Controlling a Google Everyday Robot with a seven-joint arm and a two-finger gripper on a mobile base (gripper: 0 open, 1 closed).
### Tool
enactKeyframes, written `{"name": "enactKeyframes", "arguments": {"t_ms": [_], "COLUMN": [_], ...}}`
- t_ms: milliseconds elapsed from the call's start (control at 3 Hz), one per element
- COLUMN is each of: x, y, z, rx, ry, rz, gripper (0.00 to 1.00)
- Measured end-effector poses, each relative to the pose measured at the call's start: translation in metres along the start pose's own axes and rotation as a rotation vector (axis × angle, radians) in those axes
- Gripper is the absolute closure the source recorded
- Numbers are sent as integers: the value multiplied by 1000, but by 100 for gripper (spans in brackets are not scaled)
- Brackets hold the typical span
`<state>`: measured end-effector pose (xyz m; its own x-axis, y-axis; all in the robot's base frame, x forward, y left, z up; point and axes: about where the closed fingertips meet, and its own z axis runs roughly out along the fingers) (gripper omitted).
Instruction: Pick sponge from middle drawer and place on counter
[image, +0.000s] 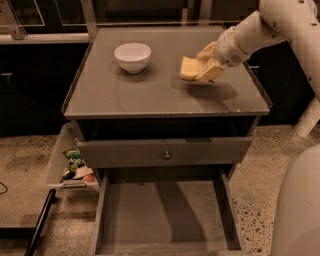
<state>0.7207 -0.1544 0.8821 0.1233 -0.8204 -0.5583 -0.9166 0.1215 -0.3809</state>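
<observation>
Pale-yellow sponge (188, 69) sits between the two cream fingers of the hand (201, 66), which grips it from the right side. The hand is low over the right part of the grey surface (150, 95); I cannot tell if the sponge touches it. A white bowl (132, 56) stands well apart, to the left. Below, the middle drawer (165, 220) is pulled out, under a drawer front (125, 152) with a small round knob (167, 155). A clear bin (62, 150) with snack packets (75, 162) stands beside the cabinet.
</observation>
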Motion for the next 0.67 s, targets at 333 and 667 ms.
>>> {"name": "enactKeyframes", "arguments": {"t_ms": [333,667], "x": [1,1], "y": [0,0], "z": [10,10], "rx": [-33,-33], "ry": [29,29], "rz": [0,0], "gripper": [100,81]}}
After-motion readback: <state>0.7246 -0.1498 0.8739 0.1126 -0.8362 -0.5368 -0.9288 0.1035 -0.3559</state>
